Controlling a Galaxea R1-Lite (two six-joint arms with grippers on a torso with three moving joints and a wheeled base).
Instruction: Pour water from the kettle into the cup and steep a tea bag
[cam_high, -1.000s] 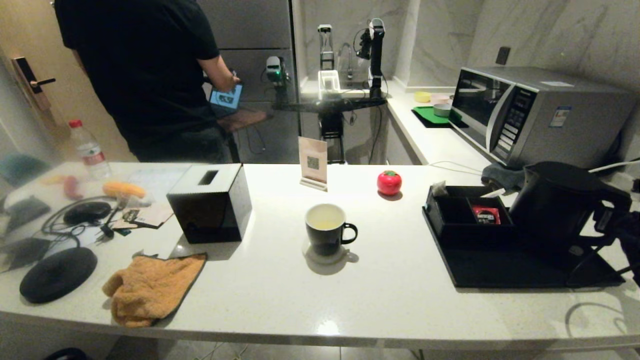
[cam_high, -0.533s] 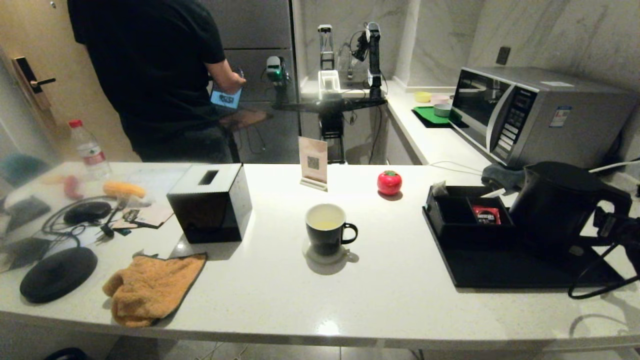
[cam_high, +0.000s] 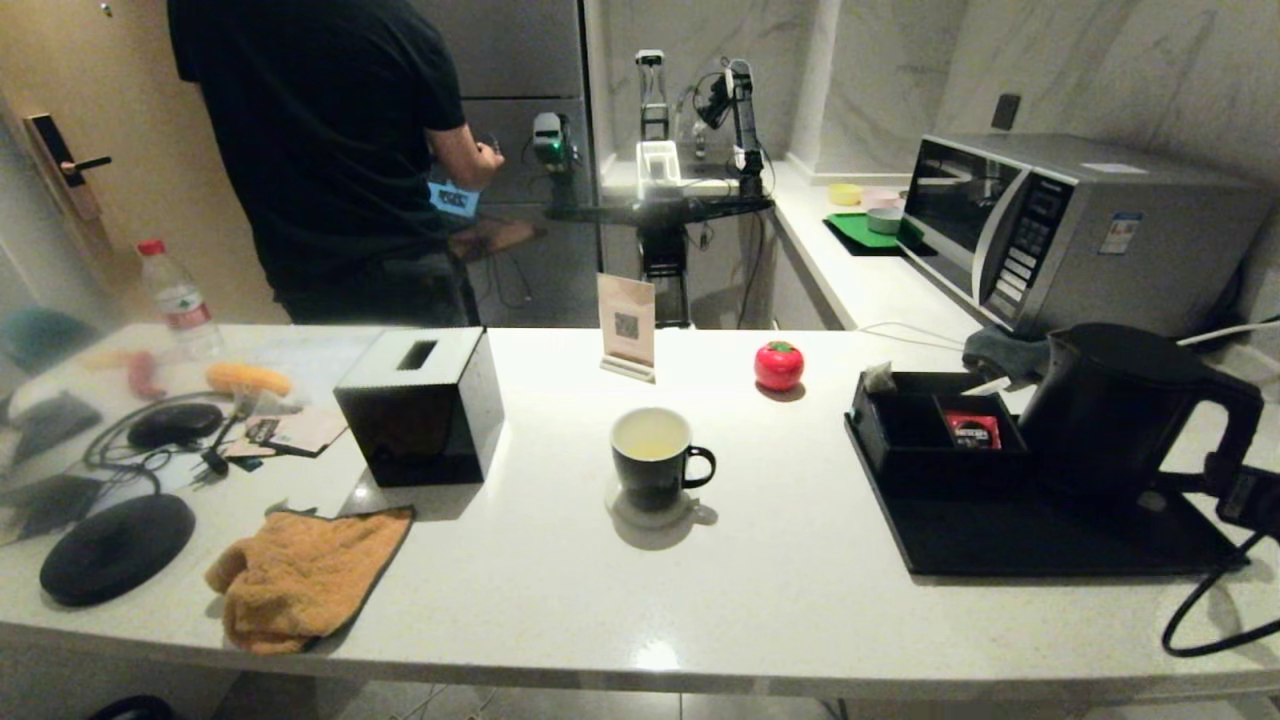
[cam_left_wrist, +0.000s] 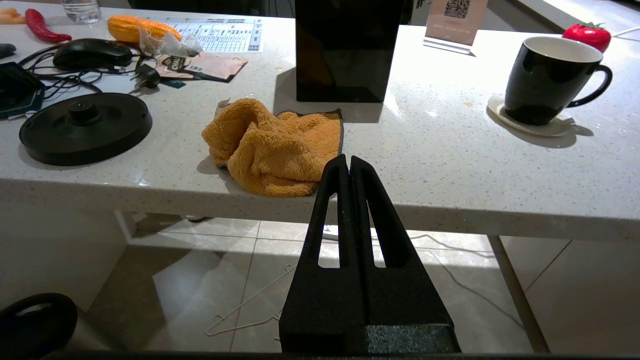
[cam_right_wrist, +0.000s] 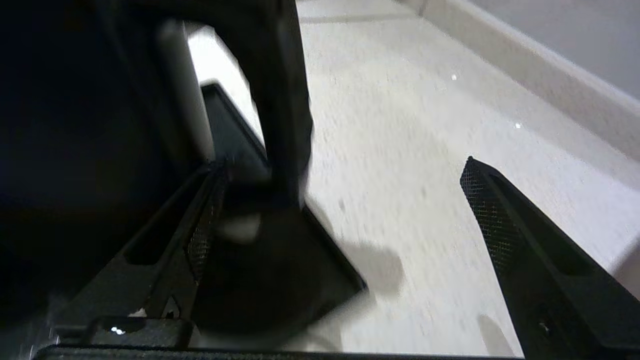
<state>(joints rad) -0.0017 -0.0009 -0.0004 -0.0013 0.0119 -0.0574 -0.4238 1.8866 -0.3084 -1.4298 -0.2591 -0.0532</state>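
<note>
Since a second ago the right gripper (cam_right_wrist: 340, 195) has drawn back from the kettle's handle toward the 4 o'clock edge of the head view, so only a bit of the wrist and its looping cable show there; its fingers (cam_right_wrist: 500, 220) now stand wide apart and hold nothing, the handle just ahead of them, beside one finger. The man in the black shirt (cam_high: 320, 150) has shifted rightward behind the counter. Nothing on the counter has moved.

Near to far, clock positions from the counter's centre in the head view:
- Left gripper (cam_left_wrist: 350, 165) parked below the counter's near edge (wrist view only), fingers pressed together, empty.
- Orange cloth (cam_high: 300, 575) at 8 o'clock, near edge; round black kettle base (cam_high: 115, 545) further out toward 9.
- Cup (cam_high: 652, 460) at centre on a white coaster (cam_high: 650, 512), ear handle pointing to 3 o'clock, pale yellowish water (cam_high: 650, 448) low inside.
- Black tray (cam_high: 1000, 535) at 3 o'clock; the kettle (cam_high: 1110, 420) stands upright on its right part, lid on.
- Compartment box (cam_high: 935, 430) at the tray's far left, red packet (cam_high: 968, 428) in the right compartment; tea bag (cam_high: 879, 377) at the box's far left corner (resting on the rim or just inside, unclear).
- Black tissue box (cam_high: 420, 405) at 10 o'clock.
- Red tomato-shaped object (cam_high: 778, 364) at 1 o'clock, card stand (cam_high: 626, 325) at 12.
- Microwave (cam_high: 1060, 230) at 2 o'clock, far counter.
</note>
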